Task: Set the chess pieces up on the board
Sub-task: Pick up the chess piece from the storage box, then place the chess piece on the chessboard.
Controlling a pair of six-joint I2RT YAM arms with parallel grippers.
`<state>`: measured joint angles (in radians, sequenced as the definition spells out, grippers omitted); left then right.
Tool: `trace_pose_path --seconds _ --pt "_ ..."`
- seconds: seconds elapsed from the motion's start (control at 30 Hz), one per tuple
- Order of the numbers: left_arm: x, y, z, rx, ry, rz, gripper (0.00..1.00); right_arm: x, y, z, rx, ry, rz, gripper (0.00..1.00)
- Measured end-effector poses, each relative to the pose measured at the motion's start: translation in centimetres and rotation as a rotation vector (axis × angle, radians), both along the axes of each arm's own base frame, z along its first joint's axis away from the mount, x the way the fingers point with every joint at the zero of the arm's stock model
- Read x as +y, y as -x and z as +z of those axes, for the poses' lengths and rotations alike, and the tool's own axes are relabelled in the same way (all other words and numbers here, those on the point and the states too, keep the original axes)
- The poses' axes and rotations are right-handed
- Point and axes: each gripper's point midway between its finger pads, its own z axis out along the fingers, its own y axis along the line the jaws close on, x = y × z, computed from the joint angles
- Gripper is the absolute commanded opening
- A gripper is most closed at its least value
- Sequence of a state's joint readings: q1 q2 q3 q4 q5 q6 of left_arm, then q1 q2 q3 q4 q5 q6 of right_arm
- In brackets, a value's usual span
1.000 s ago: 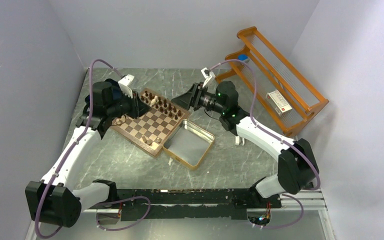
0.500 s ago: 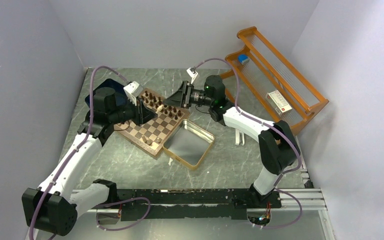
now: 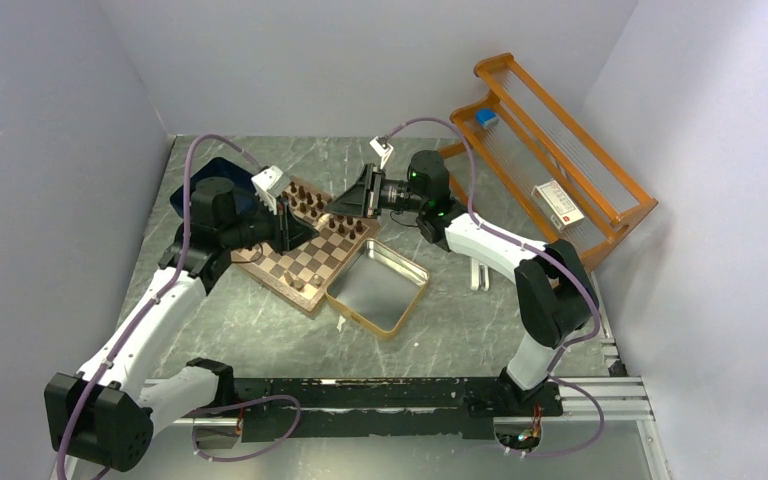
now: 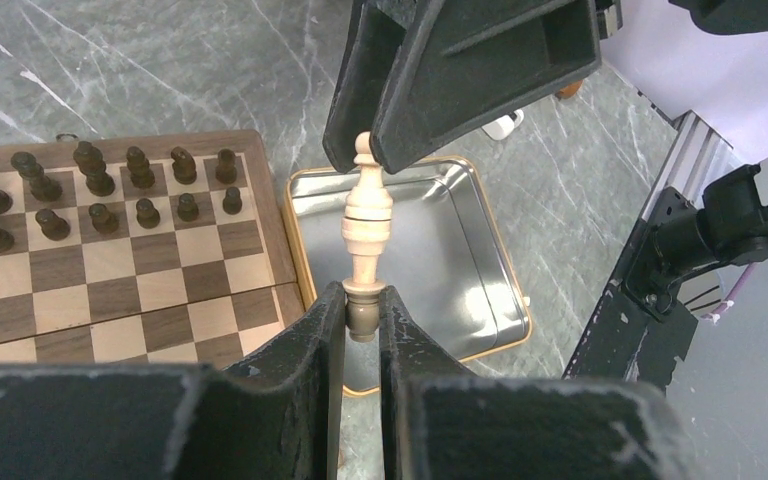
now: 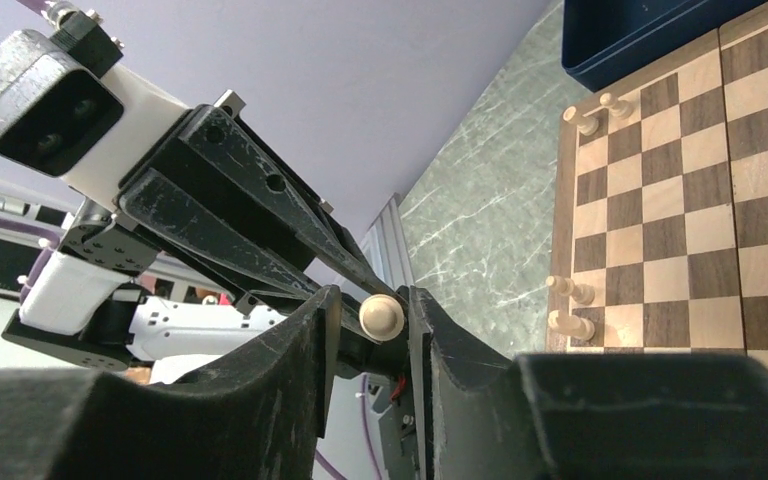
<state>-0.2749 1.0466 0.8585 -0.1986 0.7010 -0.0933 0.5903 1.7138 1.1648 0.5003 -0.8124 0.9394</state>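
Observation:
Over the board's [image 3: 260, 268] far side my two grippers meet tip to tip. My left gripper [image 4: 362, 305] is shut on the head of a pale tan chess piece [image 4: 367, 225] joined base to base with another, which stands up out of its jaws. My right gripper [image 4: 370, 150] comes from the opposite side, its jaws round the other piece's top. In the right wrist view the piece's round head [image 5: 381, 317] lies against one finger, with a gap to the other finger [image 5: 320, 330]. Dark pieces [image 4: 100, 185] stand in two rows on the board [image 4: 278, 230]. A few pale pieces [image 5: 572, 322] stand along its rim [image 5: 558, 200].
A silver gold-rimmed tin [image 3: 378, 285] lies beside the board's near right corner, directly under the held piece in the left wrist view. A navy tray [image 3: 188, 185] sits behind the left arm. An orange wooden rack [image 3: 550, 150] leans at the back right.
My right arm has swung left to the left gripper, and its jaws have narrowed round the other piece's top. The left gripper has shifted slightly right, still holding the piece.

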Motion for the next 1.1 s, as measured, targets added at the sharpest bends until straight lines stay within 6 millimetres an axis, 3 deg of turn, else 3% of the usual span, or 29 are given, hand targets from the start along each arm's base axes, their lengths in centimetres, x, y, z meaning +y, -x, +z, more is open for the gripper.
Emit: trace_pose_path --seconds 0.23,0.43,0.7,0.9,1.1 --pt "-0.1 0.1 -0.4 0.007 -0.002 -0.004 0.07 0.0 -0.1 0.0 -0.007 0.001 -0.002 0.15" --pt "0.3 -0.2 -0.9 0.014 -0.020 0.033 0.07 -0.1 -0.7 -0.3 -0.036 0.022 -0.042 0.10" --pt "3.8 -0.8 -3.1 0.074 -0.103 0.279 0.06 -1.0 -2.1 0.0 -0.130 0.078 -0.159 0.08" --pt "8.1 -0.6 -0.7 -0.019 -0.127 0.528 0.09 -0.1 -2.4 -1.9 -0.254 0.187 -0.225 0.09" --pt "12.2 0.6 3.1 -0.159 -0.103 0.739 0.09 3.9 0.8 -5.3 -0.442 0.334 -0.176 0.09"
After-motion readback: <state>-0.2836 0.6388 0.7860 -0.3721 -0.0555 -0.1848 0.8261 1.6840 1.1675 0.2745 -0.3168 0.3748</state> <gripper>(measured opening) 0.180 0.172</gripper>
